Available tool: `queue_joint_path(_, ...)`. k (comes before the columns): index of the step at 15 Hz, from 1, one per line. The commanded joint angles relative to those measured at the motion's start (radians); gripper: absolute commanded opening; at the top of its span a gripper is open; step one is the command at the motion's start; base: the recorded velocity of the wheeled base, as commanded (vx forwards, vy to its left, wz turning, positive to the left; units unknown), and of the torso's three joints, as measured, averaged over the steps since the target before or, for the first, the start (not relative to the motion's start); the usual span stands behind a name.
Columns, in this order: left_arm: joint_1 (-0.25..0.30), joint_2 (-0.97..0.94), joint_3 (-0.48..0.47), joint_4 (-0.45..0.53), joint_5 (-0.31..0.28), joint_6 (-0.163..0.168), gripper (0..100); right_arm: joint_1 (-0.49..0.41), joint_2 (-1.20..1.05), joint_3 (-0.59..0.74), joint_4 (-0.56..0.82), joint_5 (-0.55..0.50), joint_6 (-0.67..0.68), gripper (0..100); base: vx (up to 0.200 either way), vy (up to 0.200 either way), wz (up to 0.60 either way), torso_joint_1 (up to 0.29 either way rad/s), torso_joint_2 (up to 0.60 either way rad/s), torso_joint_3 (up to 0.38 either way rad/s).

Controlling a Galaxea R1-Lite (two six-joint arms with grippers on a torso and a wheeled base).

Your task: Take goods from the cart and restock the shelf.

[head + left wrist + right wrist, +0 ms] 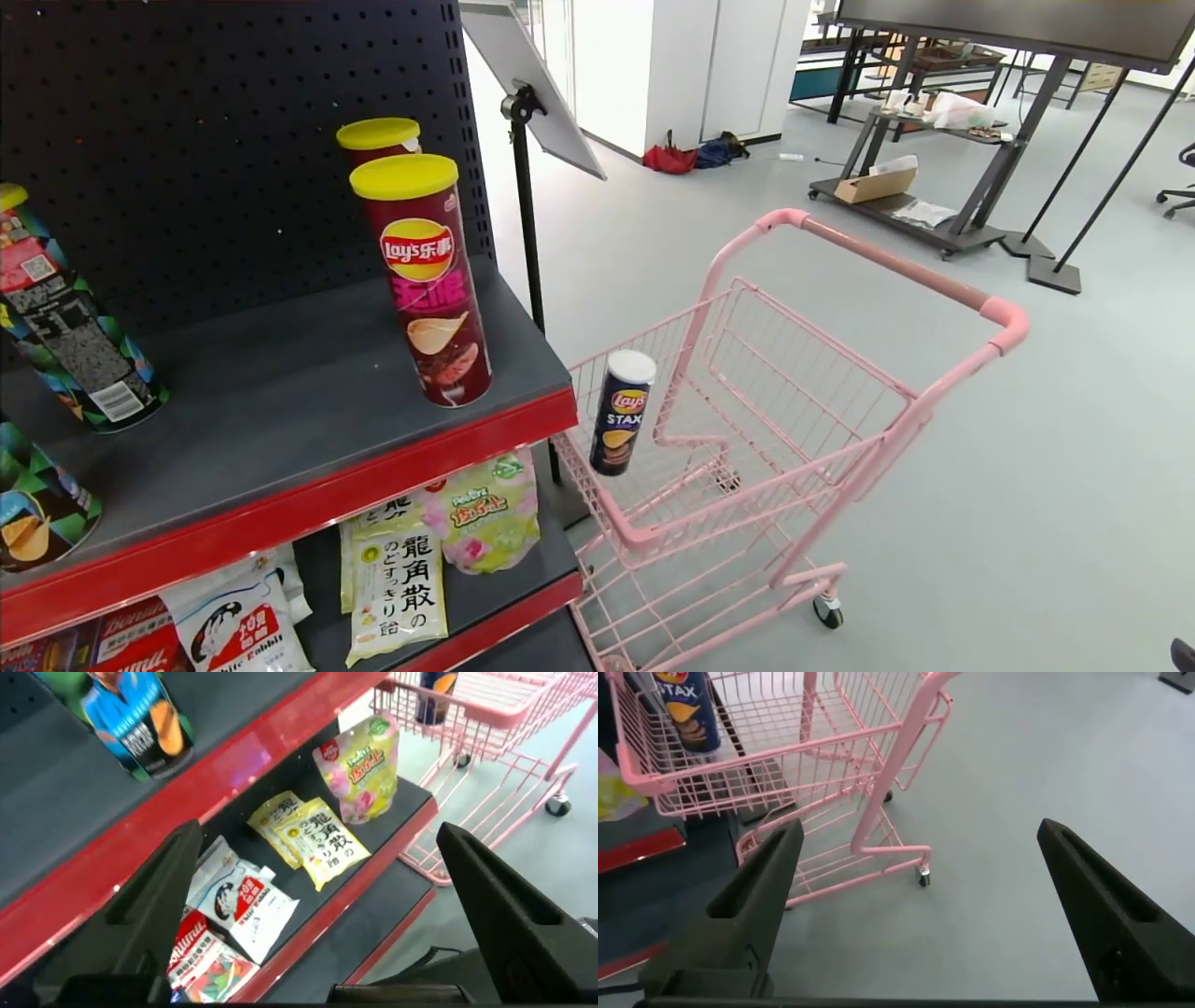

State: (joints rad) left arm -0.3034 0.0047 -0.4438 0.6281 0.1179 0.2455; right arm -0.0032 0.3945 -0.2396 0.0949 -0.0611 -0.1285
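A dark blue chips can (621,411) with a white lid stands upright in the front left corner of the pink wire cart (934,392), right beside the shelf. On the shelf's top board (280,401) stand two maroon cans with yellow lids, one in front (422,280) and one behind it (378,138). My left gripper (322,924) is open and holds nothing, hovering over the lower shelf's snack bags (313,835). My right gripper (920,915) is open and holds nothing, above the floor beside the cart (906,756), with the blue can (687,714) farther off.
Green-and-black cans (75,317) stand at the top board's left end. Candy bags (481,513) lie on the lower shelf. A black stand with a tilted panel (527,84) rises between shelf and cart. Open grey floor lies to the right; tables stand at the back.
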Motion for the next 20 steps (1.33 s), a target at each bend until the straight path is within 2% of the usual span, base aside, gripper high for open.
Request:
queue_joint_path(1,0.000,-0.005,0.004,-0.001,0.002,0.001,100,0.000,-0.014,0.005,0.002,0.000,0.000,100,0.000,0.000,0.00,-0.159,0.41,0.256)
queue_joint_path(5,0.000,-0.005,0.011,-0.010,-0.001,-0.003,100,0.000,-0.032,0.006,0.000,0.000,-0.028,100,0.000,0.000,0.00,-0.187,0.53,0.346)
queue_joint_path(9,0.000,-0.005,0.045,-0.014,0.003,-0.046,100,-0.003,-0.069,0.037,-0.011,0.000,-0.028,100,0.000,0.000,0.00,-0.115,0.36,0.245)
queue_joint_path(10,0.000,-0.003,0.048,-0.014,-0.003,-0.074,100,0.005,-0.009,0.023,-0.029,0.010,-0.014,100,0.000,0.000,0.00,-0.027,0.09,0.061)
queue_joint_path(11,0.000,0.003,0.051,-0.014,0.003,-0.104,100,0.023,0.072,0.017,-0.104,0.035,0.027,100,0.000,0.000,0.00,0.000,0.00,0.000)
queue_joint_path(13,0.000,0.001,0.096,-0.019,0.025,-0.127,100,0.127,0.279,-0.009,-0.307,0.142,0.079,100,0.000,0.000,0.00,0.000,0.00,0.000)
queue_joint_path(14,0.000,0.006,0.106,-0.045,0.014,-0.137,100,0.137,0.383,-0.033,-0.363,0.150,0.082,100,0.000,0.000,0.00,0.000,0.00,0.000)
queue_joint_path(15,0.000,0.026,0.135,-0.107,0.006,-0.144,100,0.144,0.566,-0.089,-0.437,0.165,0.084,100,0.000,0.000,0.00,0.000,0.00,0.000)
queue_joint_path(16,0.003,0.035,0.143,-0.128,0.008,-0.150,100,0.150,0.646,-0.127,-0.472,0.185,0.087,100,0.000,0.000,0.00,0.000,0.00,0.000)
queue_joint_path(17,0.007,0.066,0.137,-0.140,0.009,-0.170,100,0.193,0.808,-0.213,-0.540,0.262,0.116,100,0.000,0.000,0.00,0.000,0.00,0.000)
queue_joint_path(20,0.007,0.092,0.131,-0.143,0.009,-0.173,100,0.269,1.159,-0.316,-0.788,0.279,0.187,100,0.000,0.000,0.00,0.000,0.00,0.000)
